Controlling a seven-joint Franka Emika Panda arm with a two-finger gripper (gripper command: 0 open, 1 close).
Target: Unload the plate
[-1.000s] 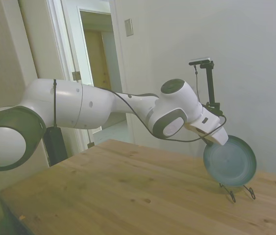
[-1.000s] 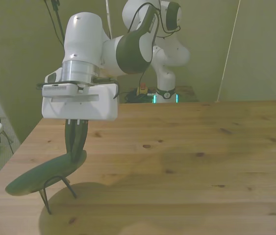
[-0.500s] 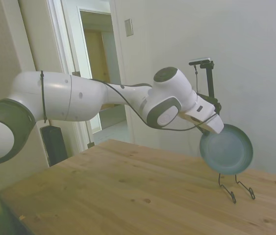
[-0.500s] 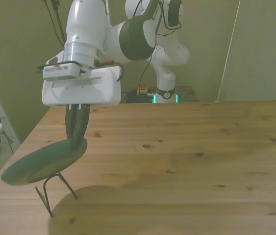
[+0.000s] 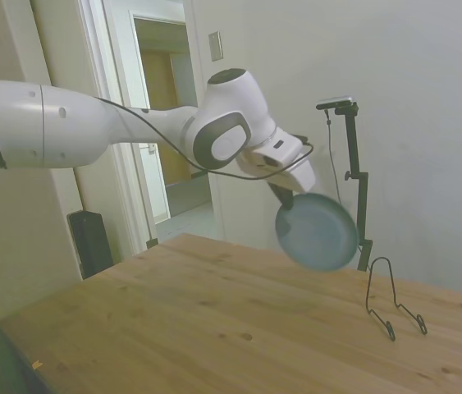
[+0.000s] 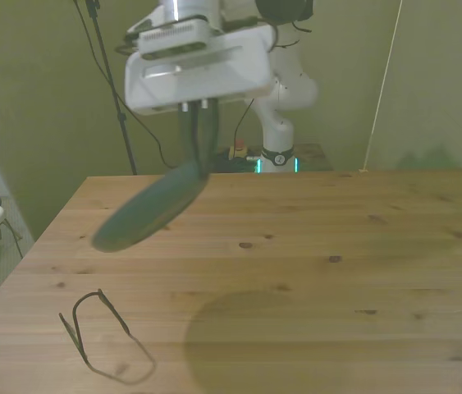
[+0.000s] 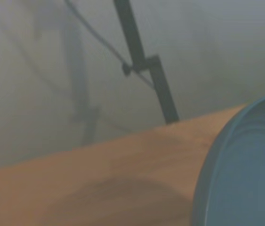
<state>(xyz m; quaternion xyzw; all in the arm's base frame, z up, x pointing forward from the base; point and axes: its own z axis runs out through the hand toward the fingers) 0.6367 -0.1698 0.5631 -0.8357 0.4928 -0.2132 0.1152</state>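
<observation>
- Plain pale walls and an open doorway at the upper left of the side view frame the scene; the wooden table (image 5: pixel 214 328) fills the lower half of both wide views, and I see nothing on it but the stand.
- My white arm (image 5: pixel 116 135) crosses the upper part of the side view from the left, with the wrist bent downward, I judge so that the load hangs below it.
- I have the plate (image 5: pixel 317 231) in the air, right of centre in the side view and upper left of centre in the front view, tilted steeply, well above the boards and touching nothing but the fingers.
- My gripper (image 6: pixel 193 160) has its fingers closed on the plate's upper rim, a pinch at one edge, which I reckon is why the disc droops at a slant.
- Down in the lower left of the front view sits the wire stand (image 6: pixel 99 332), bare, well apart from the plate, so I judge the unloading itself done and a set-down still owed.
- Open boards spread across the centre and right of the front view, giving plenty of room to lower the plate; the near edge by the stand is the tight side.
</observation>
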